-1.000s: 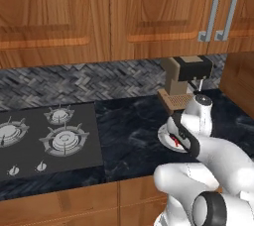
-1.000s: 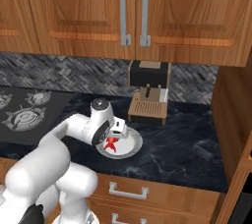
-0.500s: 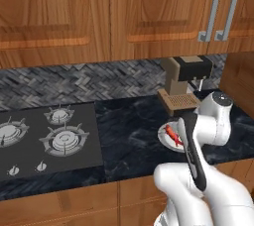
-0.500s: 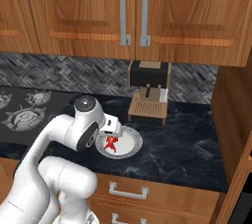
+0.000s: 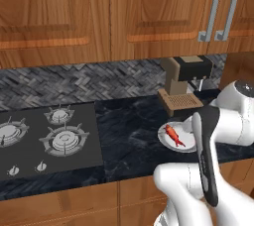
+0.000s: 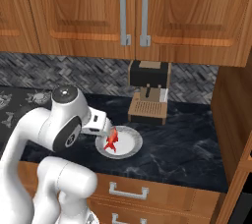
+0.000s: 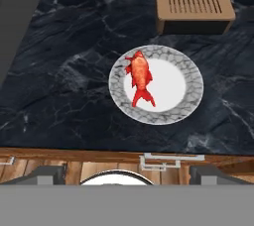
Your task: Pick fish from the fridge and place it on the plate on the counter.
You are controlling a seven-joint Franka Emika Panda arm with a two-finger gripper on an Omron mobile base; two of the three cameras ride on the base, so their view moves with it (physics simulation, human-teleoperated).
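Red-orange slim fish (image 7: pixel 141 78) lies on the left half of the round white plate with grey rim (image 7: pixel 191 98), mid-frame on the black marbled countertop (image 7: pixel 74 71). Below it, at the bottom edge, the tool (image 7: pixel 128 173) hangs with its jaws spread wide, empty.

The arm has pulled back off the plate (image 5: pixel 169 136), leaving the fish (image 5: pixel 173 135) uncovered on it.

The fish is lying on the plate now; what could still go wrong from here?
The fish lies toward one side of the plate, head near the rim, so a bump might slide it off. The plate sits near the counter front edge, and the arm's wrist hangs close beside it, so a careless retreat could knock it.
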